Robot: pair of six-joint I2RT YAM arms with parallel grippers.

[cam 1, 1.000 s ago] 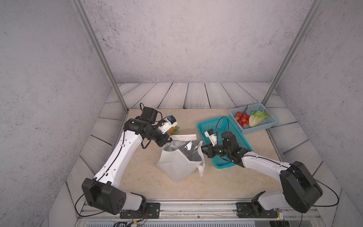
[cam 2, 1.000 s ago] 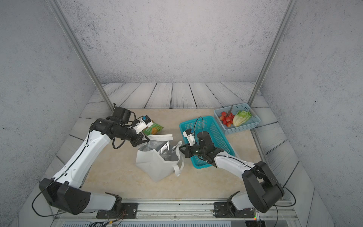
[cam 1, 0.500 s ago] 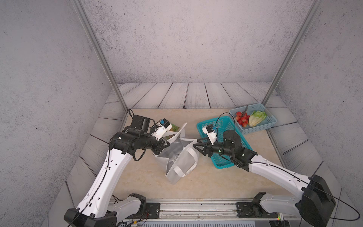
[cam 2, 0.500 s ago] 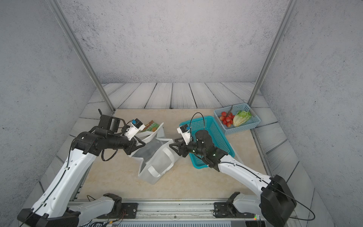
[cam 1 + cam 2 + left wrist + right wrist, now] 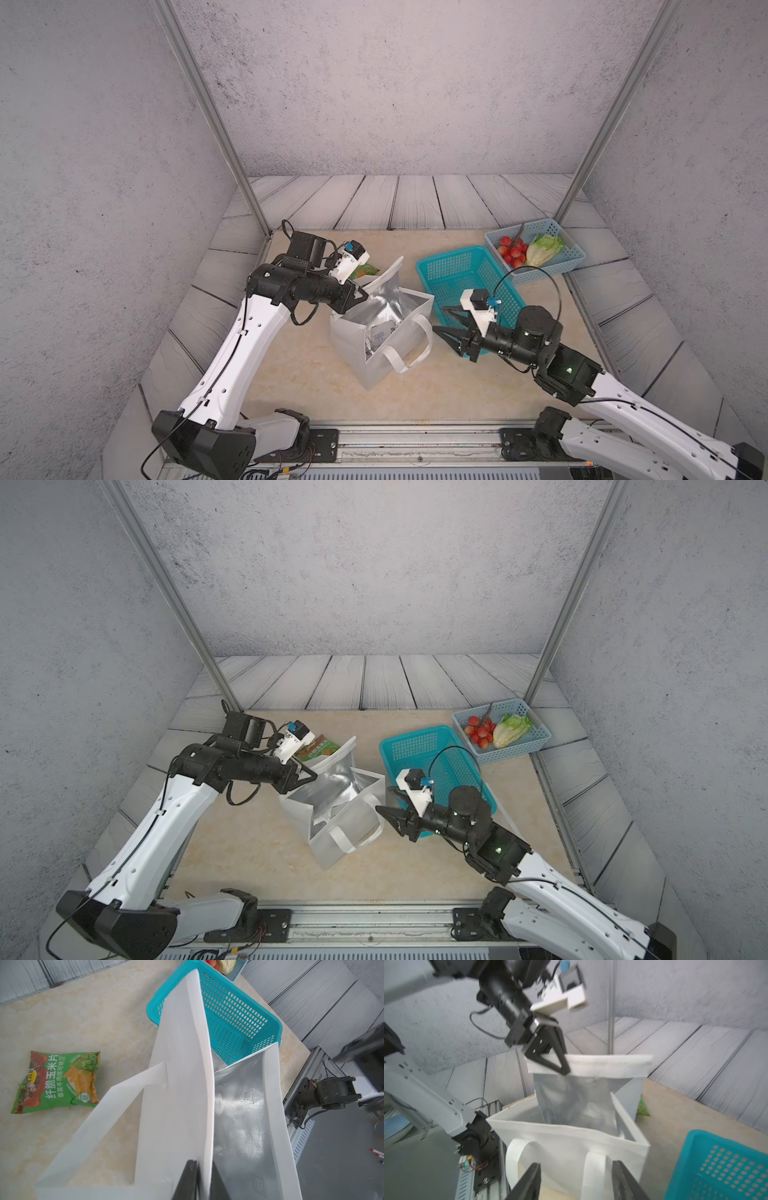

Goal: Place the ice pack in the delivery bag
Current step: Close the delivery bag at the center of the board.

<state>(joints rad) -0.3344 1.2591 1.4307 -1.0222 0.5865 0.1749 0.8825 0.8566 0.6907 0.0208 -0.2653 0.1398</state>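
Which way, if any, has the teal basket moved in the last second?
No. The teal basket keeps the same spot and angle beside the pale blue basket in both top views.

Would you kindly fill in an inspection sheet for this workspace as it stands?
Surface: beige tabletop, no spills seen.
Job's things: delivery bag stands open, foil lining showing; a pale printed pouch, seemingly the ice pack, lies inside.
Clutter: teal basket beside the bag, nothing seen in it; pale blue basket holding tomatoes and lettuce; snack packet beyond the bag.
Tools: left tool pinches the bag's far rim; right tool open, holding nothing, near the bag's handle side.
Cables: black cable loops over the teal basket.
Surroundings: grey walls, metal posts; white wood-plank panels and a metal rail around the table.
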